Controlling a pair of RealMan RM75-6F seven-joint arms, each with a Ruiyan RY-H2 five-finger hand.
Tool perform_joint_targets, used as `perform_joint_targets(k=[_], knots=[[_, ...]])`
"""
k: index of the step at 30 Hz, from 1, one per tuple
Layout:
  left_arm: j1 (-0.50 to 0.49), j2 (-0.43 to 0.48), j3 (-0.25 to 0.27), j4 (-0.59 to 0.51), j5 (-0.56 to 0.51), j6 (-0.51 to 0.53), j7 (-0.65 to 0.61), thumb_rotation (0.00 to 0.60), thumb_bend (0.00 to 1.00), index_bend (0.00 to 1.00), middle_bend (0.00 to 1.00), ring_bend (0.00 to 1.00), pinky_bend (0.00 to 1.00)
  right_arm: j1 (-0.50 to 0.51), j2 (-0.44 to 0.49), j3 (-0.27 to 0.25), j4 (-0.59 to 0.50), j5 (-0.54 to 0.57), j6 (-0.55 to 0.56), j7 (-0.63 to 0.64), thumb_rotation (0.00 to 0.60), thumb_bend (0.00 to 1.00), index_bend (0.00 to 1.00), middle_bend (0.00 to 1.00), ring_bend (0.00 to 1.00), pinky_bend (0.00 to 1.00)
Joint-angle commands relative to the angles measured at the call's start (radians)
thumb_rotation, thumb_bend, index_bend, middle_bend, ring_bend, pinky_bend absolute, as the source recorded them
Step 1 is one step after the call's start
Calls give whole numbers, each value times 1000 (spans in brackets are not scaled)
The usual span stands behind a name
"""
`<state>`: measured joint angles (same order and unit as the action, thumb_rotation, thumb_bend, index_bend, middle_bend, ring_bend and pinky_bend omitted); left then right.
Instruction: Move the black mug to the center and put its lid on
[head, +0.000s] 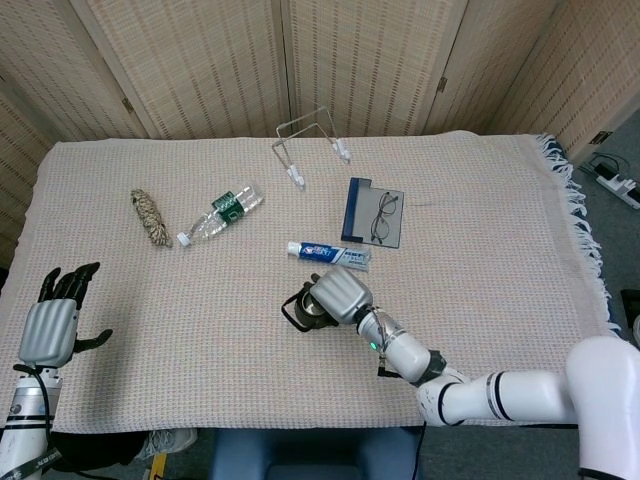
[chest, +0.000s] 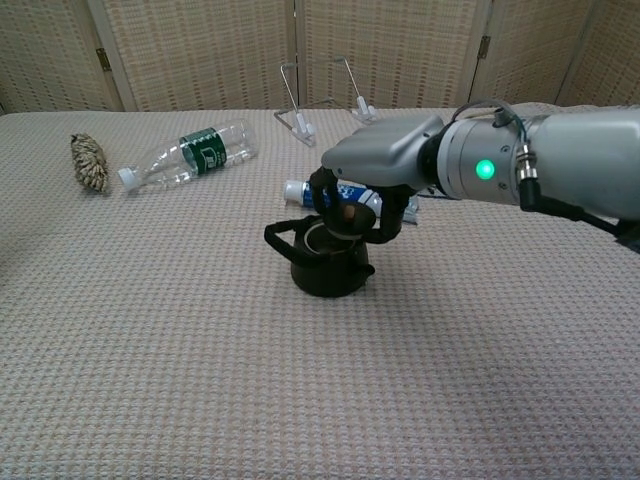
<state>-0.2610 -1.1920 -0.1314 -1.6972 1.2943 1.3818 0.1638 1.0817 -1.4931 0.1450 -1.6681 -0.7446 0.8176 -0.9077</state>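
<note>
The black mug (chest: 322, 268) stands upright near the middle of the cloth, its handle (chest: 279, 235) pointing left; in the head view the black mug (head: 300, 312) is partly hidden under my right hand (head: 338, 293). That right hand (chest: 372, 170) hovers directly over the mug's mouth and holds the round lid (chest: 345, 217) in its fingers, just above the rim. My left hand (head: 57, 324) hovers over the front left part of the table, fingers spread, holding nothing.
Just behind the mug lies a toothpaste tube (head: 330, 253). Further back sit glasses on a blue case (head: 376, 213) and a wire stand (head: 308, 146). A plastic bottle (head: 220, 212) and a twine bundle (head: 150, 217) lie at the left.
</note>
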Motion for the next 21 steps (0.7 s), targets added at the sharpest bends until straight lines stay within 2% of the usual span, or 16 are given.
perform_joint_targets(k=[1,13,21], knots=[[1,0,0,1,-1,-2,0,600,88,54,89,106,0,25,-17,-6,10,20,14,-12,600,378,390,337,892,806],[-1,-8,-5,18,-7,-16,-10,600,88,55,89,106,0,85,-40,-40,12,81,53,-28,600,379,344,291,886,806],[-6,-15,-10,30,-11,-26,-14,600,88,56,89,106,0,96,-26,-74,-15,78,79,-31,600,378,180,205,865,806]])
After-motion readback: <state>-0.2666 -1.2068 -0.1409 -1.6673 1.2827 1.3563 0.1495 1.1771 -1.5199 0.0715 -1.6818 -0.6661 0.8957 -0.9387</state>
